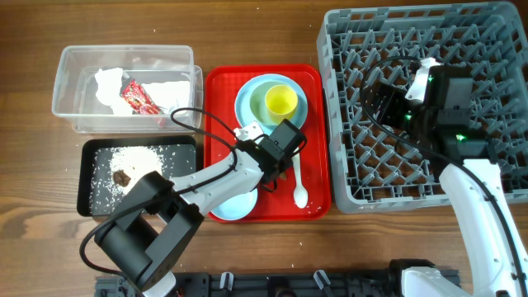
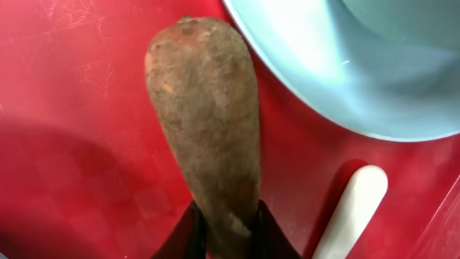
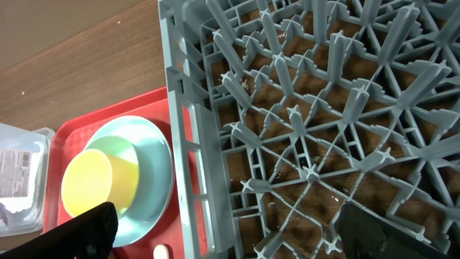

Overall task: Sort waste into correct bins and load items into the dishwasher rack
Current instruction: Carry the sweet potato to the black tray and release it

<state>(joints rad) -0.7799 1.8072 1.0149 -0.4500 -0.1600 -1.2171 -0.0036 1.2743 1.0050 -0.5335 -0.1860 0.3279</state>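
Note:
My left gripper (image 2: 226,230) is shut on a brown stick-like food piece (image 2: 205,115) just above the red serving tray (image 2: 72,108); in the overhead view it (image 1: 268,172) is beside the white spoon (image 1: 299,186). The light-blue plate (image 1: 247,106) holds a bowl with the yellow cup (image 1: 280,100) in it. A second light-blue bowl (image 1: 235,206) sits at the tray's front. The clear tub (image 1: 70,91) holds white tissue (image 1: 107,82) and the red wrapper (image 1: 140,99). The black tray (image 1: 91,194) holds rice crumbs (image 1: 136,157). My right gripper (image 3: 233,237) is open and empty over the grey rack (image 1: 429,41).
A small brown piece (image 1: 123,176) lies among the crumbs in the black tray. The spoon's handle (image 2: 352,208) lies right of the held piece, below the plate's rim (image 2: 359,65). The rack's wall (image 3: 187,144) stands right next to the red tray's right edge.

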